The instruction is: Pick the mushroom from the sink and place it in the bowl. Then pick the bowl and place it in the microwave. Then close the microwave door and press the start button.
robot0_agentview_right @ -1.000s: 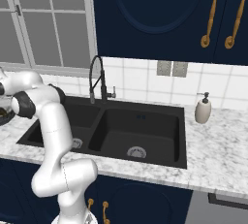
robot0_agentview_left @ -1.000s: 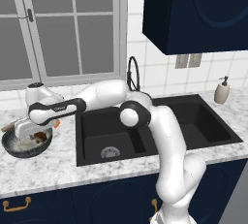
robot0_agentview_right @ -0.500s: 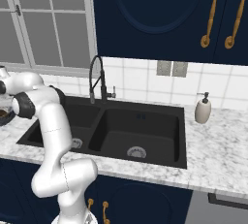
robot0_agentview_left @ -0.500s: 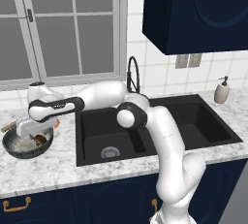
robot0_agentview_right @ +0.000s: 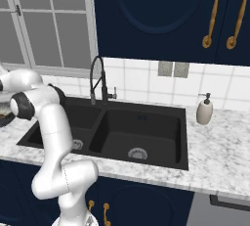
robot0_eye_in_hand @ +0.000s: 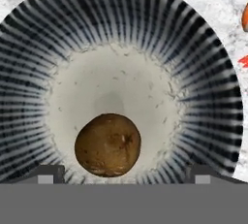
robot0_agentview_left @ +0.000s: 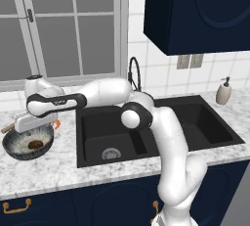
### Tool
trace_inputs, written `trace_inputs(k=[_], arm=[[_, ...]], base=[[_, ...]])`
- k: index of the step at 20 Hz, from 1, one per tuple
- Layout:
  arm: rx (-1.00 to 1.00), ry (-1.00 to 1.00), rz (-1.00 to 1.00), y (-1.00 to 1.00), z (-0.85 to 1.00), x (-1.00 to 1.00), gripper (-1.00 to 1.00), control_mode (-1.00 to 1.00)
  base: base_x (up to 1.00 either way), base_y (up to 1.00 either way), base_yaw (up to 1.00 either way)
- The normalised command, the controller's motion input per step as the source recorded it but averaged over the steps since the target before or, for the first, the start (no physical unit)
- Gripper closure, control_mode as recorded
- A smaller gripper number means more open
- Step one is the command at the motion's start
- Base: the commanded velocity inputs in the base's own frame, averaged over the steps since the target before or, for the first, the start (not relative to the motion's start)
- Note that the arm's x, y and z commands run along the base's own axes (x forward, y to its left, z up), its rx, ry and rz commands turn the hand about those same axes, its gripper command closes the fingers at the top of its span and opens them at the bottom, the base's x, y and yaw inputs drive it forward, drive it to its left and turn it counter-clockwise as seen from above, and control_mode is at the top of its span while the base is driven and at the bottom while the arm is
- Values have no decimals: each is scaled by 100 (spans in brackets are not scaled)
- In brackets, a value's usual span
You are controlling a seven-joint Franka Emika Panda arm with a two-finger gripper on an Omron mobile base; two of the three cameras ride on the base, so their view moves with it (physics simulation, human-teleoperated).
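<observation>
End effector [robot0_eye_in_hand: 124, 172] spread wide, empty, directly above the mushroom [robot0_eye_in_hand: 107, 144] lying free on the bowl's [robot0_eye_in_hand: 208, 97] pale floor, left of the sink [robot0_agentview_left: 146, 127] on the marble desk [robot0_agentview_left: 53, 171]; risk: rim grasp tips bowl, mushroom rolls out.

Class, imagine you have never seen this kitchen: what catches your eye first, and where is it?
The white arm stretching left over the black sink. Its hand, jaws wide apart, hangs above the bowl on the counter. The brown mushroom lies loose on the bowl's pale floor.
</observation>
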Motion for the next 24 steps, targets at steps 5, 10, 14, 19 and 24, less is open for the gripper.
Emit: trace_inputs(k=[5, 10, 14, 19, 24], arm=[[1, 1, -5, -47, 13, -8, -100, -100], [0, 5, -5, -25, -2, 0, -100, -100], [0, 4, -4, -10, -9, 0, -100, -100], [-2, 9, -6, 1, -17, 16, -100, -100], [-2, 10, -8, 0, -23, 24, -100, -100]], base=[[0, 0, 0], [0, 0, 0], [0, 0, 0], [0, 0, 0], [0, 0, 0]])
